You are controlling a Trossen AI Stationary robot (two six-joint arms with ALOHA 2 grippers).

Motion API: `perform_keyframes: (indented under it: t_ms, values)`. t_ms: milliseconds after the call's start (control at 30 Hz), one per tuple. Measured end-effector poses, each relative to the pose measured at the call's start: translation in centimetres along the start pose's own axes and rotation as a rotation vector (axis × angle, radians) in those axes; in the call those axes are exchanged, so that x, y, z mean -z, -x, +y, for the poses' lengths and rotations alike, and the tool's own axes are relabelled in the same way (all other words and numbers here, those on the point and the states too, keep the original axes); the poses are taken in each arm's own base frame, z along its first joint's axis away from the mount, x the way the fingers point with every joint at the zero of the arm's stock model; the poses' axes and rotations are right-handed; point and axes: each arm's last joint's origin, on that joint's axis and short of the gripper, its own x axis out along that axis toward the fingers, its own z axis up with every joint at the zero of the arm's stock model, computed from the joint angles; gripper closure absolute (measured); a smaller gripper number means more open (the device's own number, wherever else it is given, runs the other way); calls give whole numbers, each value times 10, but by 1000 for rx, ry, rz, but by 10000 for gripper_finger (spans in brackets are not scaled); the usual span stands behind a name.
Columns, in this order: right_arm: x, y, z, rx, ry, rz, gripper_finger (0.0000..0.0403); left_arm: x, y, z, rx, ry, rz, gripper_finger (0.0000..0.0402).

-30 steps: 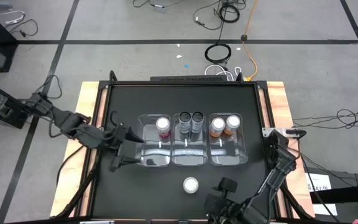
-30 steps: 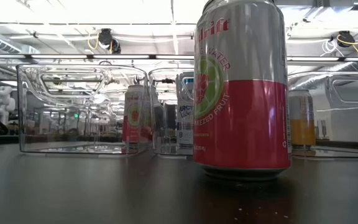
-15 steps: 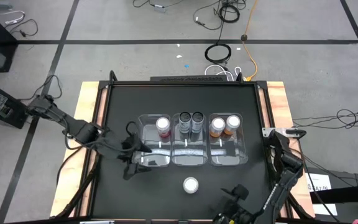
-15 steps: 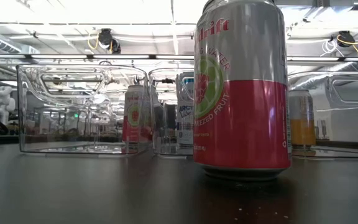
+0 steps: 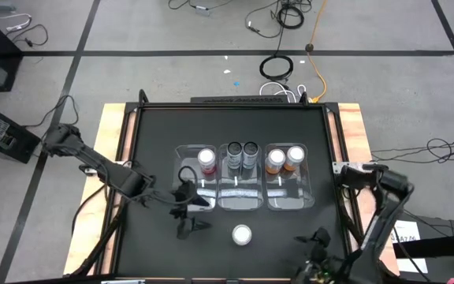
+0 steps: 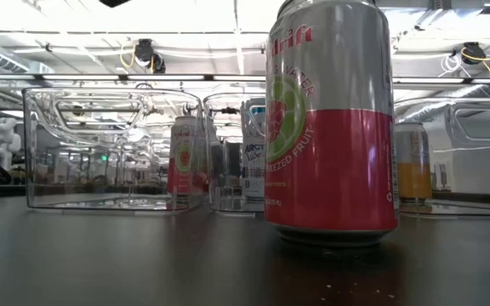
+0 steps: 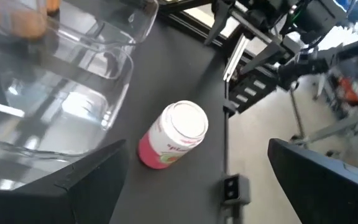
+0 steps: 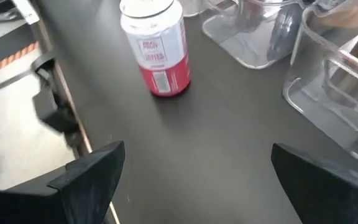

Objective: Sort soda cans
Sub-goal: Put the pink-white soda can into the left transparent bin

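A pink-and-silver soda can (image 5: 242,234) stands upright on its base on the black table, near the front edge; it looms large in the low view (image 6: 330,127). My left gripper (image 5: 190,211) hovers open to its left, and the can (image 7: 173,134) shows ahead of the spread fingers. My right gripper (image 5: 315,241) hovers open to the can's right, with the can (image 8: 156,50) farther ahead. Three clear bins stand mid-table: the left bin (image 5: 181,199) holds one pink can (image 5: 206,160), the middle one two black-topped silver-white cans (image 5: 242,150), the right one two orange cans (image 5: 284,158).
The row of bins (image 6: 109,144) stands just beyond the loose can. The table's wooden side rails (image 5: 109,181) and black frame border the mat. Open mat lies on each side of the loose can along the near edge. Cables lie on the floor beyond the table.
My left gripper has gone toward the table's right and near edges and down, closing on the loose can, and has rolled somewhat. My right gripper has swung toward the table's right edge, sunk and rolled. Both stay open. The cans have not moved.
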Motion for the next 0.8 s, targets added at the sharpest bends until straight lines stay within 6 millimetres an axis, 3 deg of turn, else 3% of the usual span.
perform_keyframes:
  t_ms: [200,367,567,800]
  values:
    - [-2,24,-32,-54,93,105,5,0,-21,-1,23,54,-40,13]
    - [0,25,-49,-55,129,124,5,-3,-36,-9,49,55,-75,13]
    - [6,19,-58,-40,135,122,5,-10,-57,-21,37,1,-76,13]
    - [15,17,-62,-48,139,148,5,-34,-78,-42,-8,-78,-25,13]
